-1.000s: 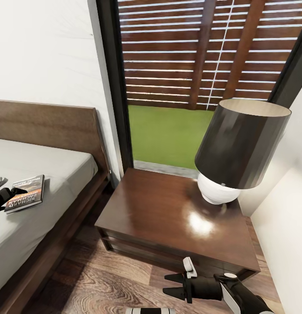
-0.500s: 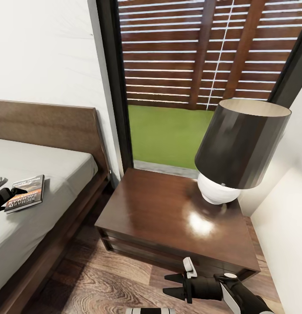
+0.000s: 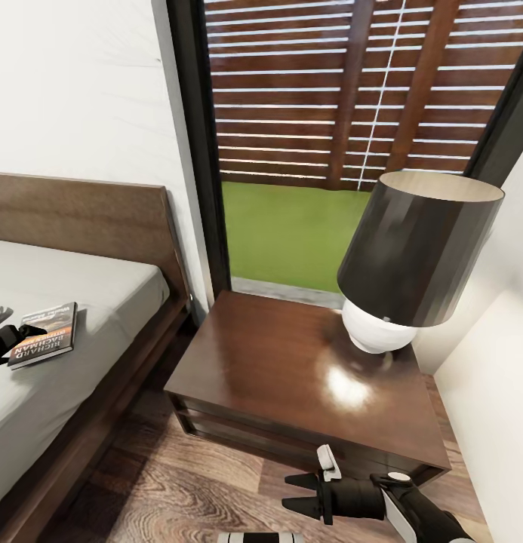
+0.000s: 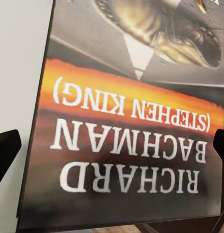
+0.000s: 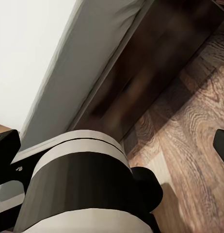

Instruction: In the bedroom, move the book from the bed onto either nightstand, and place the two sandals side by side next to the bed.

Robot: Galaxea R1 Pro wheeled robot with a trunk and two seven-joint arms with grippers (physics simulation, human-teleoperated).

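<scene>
Book [image 3: 44,334] flat on bed [image 3: 80,302] mattress, near its edge. Left pincer [image 3: 6,332] at the book's end, fingers spread either side, not clamped. Nightstand [image 3: 291,377] beside bed; its surface bears only a lamp [image 3: 412,256]. Right pincer [image 3: 295,490] low over floor, fingers apart, empty.
</scene>
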